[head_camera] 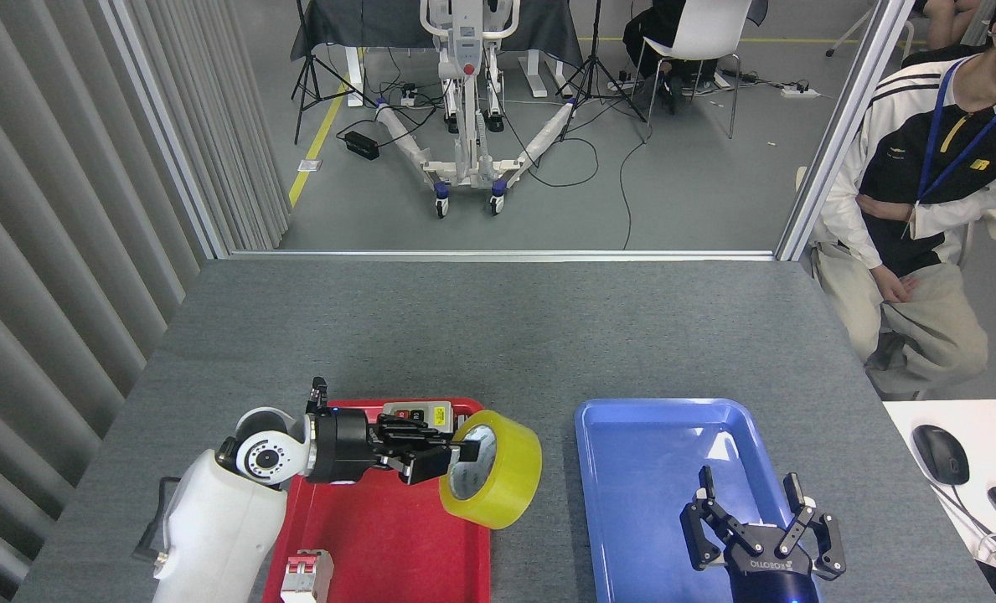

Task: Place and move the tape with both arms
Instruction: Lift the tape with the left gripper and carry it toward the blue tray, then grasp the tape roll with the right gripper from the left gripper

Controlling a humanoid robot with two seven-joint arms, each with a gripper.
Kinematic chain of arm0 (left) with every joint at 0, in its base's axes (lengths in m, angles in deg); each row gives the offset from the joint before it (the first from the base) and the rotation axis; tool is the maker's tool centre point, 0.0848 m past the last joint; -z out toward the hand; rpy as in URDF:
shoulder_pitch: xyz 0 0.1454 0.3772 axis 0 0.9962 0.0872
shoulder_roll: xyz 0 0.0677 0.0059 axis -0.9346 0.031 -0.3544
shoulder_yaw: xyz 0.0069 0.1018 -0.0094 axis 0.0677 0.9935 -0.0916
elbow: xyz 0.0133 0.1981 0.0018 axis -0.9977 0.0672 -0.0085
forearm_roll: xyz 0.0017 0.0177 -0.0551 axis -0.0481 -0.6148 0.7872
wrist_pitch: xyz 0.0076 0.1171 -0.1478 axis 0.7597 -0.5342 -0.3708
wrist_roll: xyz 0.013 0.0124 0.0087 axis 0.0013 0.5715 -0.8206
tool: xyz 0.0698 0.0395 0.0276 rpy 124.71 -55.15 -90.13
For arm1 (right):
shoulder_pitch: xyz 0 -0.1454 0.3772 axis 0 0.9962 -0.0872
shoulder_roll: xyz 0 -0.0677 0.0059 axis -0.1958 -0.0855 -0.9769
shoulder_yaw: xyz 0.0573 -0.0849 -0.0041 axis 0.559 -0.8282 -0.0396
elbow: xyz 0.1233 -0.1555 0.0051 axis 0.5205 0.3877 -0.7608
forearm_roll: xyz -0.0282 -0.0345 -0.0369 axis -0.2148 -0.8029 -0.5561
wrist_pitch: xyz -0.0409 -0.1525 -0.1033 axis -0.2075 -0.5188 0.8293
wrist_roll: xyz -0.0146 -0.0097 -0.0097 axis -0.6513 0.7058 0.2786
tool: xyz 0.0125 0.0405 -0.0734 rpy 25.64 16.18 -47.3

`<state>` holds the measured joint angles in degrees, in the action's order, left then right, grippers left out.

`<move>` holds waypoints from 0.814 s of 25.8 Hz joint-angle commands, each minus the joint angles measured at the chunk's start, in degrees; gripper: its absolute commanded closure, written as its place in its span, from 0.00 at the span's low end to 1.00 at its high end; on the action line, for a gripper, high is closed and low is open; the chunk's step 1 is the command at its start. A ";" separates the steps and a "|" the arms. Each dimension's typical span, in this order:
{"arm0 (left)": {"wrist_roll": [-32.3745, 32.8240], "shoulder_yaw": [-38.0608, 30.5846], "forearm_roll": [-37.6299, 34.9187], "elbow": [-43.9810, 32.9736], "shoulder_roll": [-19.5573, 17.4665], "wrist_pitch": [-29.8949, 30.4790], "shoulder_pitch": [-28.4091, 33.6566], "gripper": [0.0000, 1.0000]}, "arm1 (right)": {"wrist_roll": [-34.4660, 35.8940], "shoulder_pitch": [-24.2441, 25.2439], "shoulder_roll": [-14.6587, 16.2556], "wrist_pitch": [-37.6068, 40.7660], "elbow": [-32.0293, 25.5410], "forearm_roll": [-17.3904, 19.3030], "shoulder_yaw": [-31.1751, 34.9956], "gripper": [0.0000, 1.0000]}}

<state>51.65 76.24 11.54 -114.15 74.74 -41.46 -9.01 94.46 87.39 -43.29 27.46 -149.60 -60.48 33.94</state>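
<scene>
Half-hidden switch box behind left end effector

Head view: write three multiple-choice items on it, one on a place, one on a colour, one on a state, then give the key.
1. Where is the tape?
A. Flat in the blue tray
B. Held up at the right edge of the red tray
C. On the grey table by the far wall

2. What colour is the tray under the right gripper?
A. Blue
B. Green
C. White

3. How is the right gripper?
A. Shut on the tape
B. Shut on a switch
C. Open, holding nothing

Key:
1. B, the left gripper grips the roll by its rim, tilted on edge over the red tray and the gap beside it.
2. A, the gripper hangs over a blue tray with nothing in it.
3. C, its fingers are spread with nothing between them.
</scene>
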 commanded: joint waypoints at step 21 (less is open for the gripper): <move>-3.74 1.32 4.95 12.37 11.85 0.58 0.76 1.00 | 6.98 4.95 8.17 53.12 -8.34 -4.04 3.96 0.00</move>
<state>47.90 77.44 16.50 -101.83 86.60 -40.80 -8.29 101.45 90.84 -35.33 76.22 -157.35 -64.52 36.91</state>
